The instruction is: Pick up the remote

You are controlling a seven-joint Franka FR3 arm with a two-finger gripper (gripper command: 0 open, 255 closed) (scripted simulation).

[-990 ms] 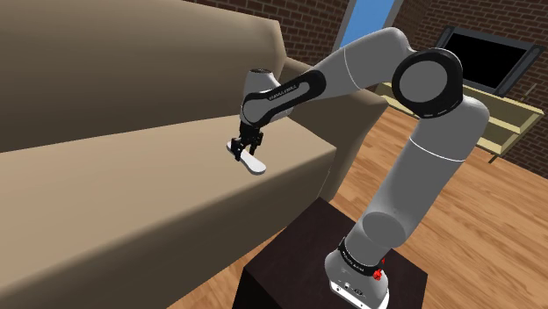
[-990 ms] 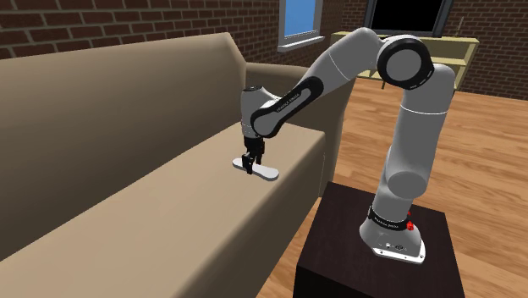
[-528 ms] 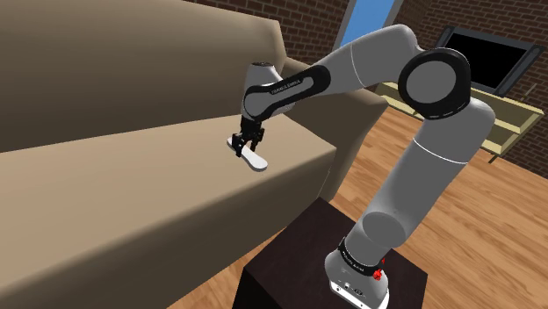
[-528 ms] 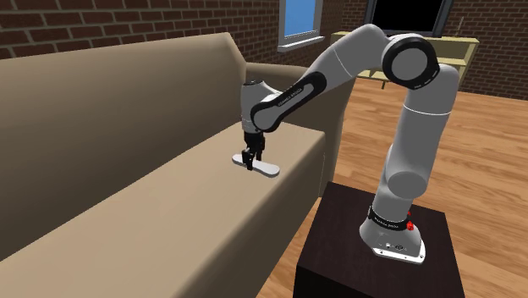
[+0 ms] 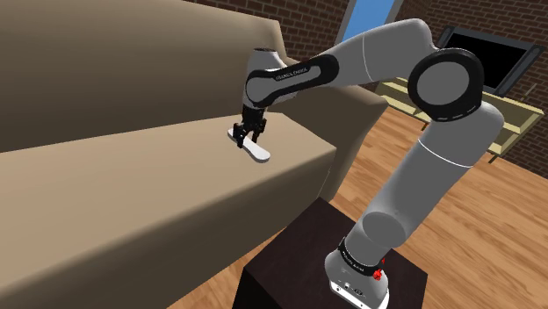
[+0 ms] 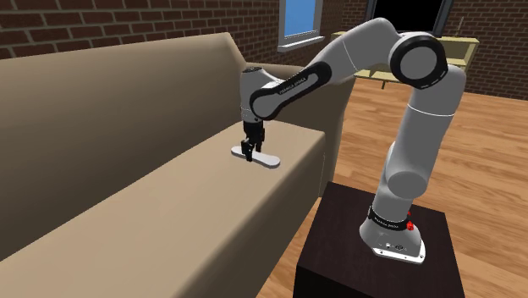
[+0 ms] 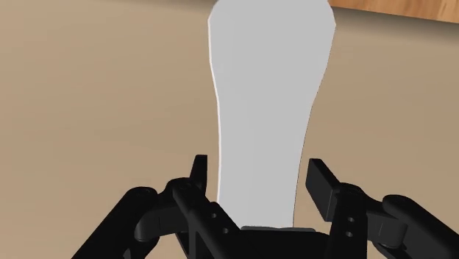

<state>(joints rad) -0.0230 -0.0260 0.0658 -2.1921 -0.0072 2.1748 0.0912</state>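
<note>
The black gripper [image 5: 246,136] [image 6: 251,152] points down at the centre of the shoulder view, over the far end of a tan sofa's seat cushion [image 5: 132,193]. In the wrist view its fingers [image 7: 198,175] stand a moderate way apart, one on each side of the narrow end of the white remote [image 7: 268,88], close against its edges and clasping it. The remote [image 5: 257,153] [image 6: 266,159] lies flat under the fingertips, and its wider end reaches toward the cushion's front edge. Whether it touches the cushion cannot be told.

The sofa's backrest [image 5: 105,61] rises in the upper left, well clear of the hand, and the armrest [image 5: 351,114] sits just behind the forearm. The dark stand [image 5: 290,263] is at the lower right on a wood floor [image 5: 492,219]. A television [image 5: 487,57] stands before the brick wall at the upper right.
</note>
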